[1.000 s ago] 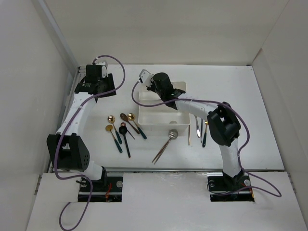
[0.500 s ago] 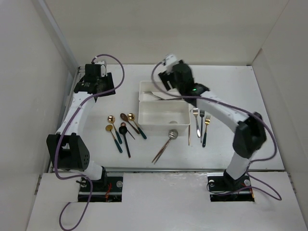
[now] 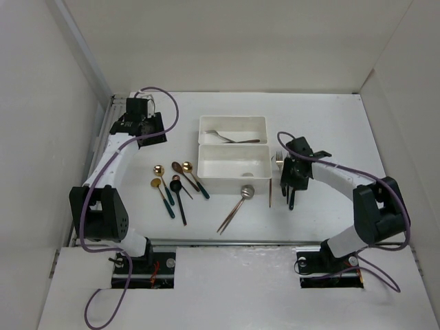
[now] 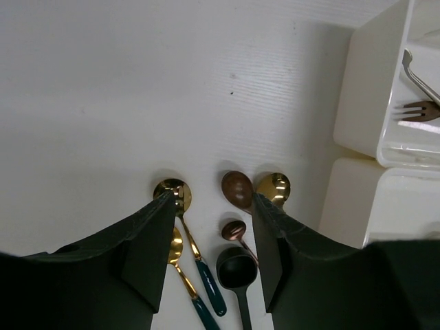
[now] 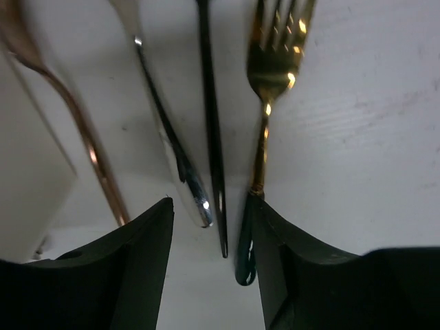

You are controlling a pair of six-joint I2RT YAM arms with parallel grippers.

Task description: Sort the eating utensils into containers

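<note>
Right gripper [image 5: 212,203] is hovering low over the table [image 3: 330,124] just right of the near tray [image 3: 234,168], jaws roughly half open and gripping nothing. In the wrist view its 2 fingers [image 5: 137,261] are straddling the ends of 3 utensils lying side by side: a silver handle [image 5: 168,137], a thin black handle [image 5: 210,124] and a green-handled gold fork [image 5: 273,69]. A copper handle [image 5: 79,130] is lying outside the jaws, between them and the near tray's right wall. Left gripper [image 4: 212,199] is hanging well left of the near tray and farther back, jaws partly open, holding nothing. Just left of the near tray, 6 spoons [image 3: 172,180] are lying in a cluster with bowls pointing away from the arm bases: 3 gold, 2 copper-brown, 1 black. A silver spoon [image 3: 245,192] is sitting with its bowl right at the near tray's front wall, handle angling off toward the bases. The far tray [image 3: 232,122] is sitting just behind the near tray and is holding a fork [image 3: 230,139]. Can't tell whether a 2nd utensil is lying in there with it.
</note>
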